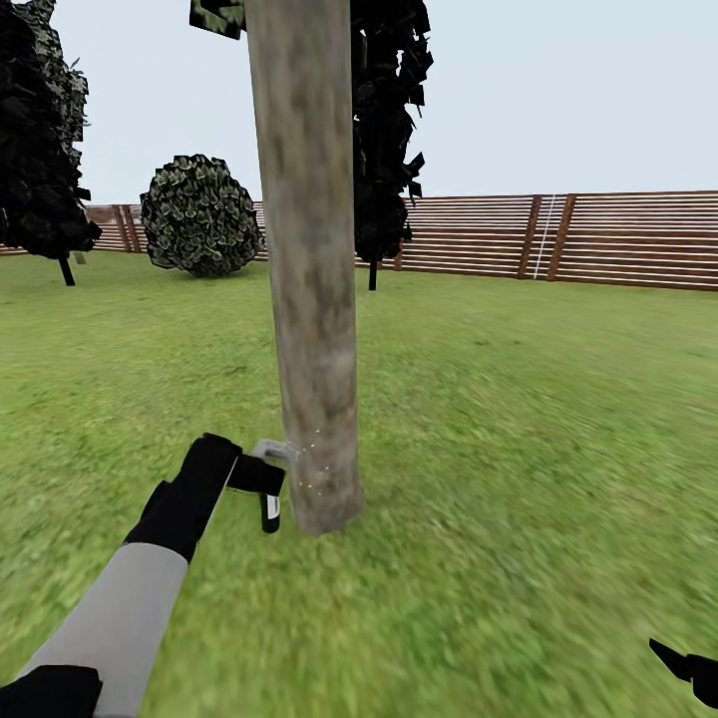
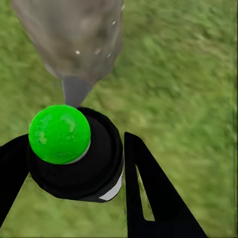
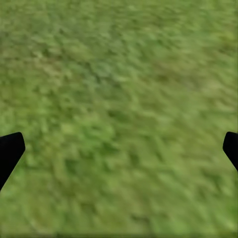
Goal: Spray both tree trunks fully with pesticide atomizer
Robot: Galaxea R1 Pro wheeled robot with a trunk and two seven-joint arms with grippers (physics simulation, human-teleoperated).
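**Spraying the base of a tree trunk on the lawn**

Green lawn (image 1: 519, 449) stretches out on every side, patchy and slightly blurred, ending at a brown slatted wooden fence (image 1: 618, 239) under a pale grey sky. Dark narrow trees (image 1: 40, 150) and a round leafy bush (image 1: 199, 214) stand near the fence, well apart from me.

Directly ahead rises one tree trunk (image 1: 309, 279), a straight column of mottled grey-brown bark, thicker than my arm and bare as far up as I can see. Its crown is cut off by the top of the head view.

My left arm reaches forward and down toward the foot of the trunk. My left claw (image 1: 261, 477) is pinching the spray bottle (image 2: 79, 158), a black body with a bright green round cap (image 2: 59, 134), one finger on each side. I judge I hold it low and close so the nozzle (image 1: 277, 451) points at the bark just beside it; a few pale specks on the trunk there look like spray droplets (image 1: 309, 469).

My right claw (image 3: 119, 148) hangs over bare grass, its fingers (image 3: 10, 151) spread wide and holding nothing, kept out of the way.

Only the lowest part of the trunk seems to be getting spray, so most of the coverage appears still to do.
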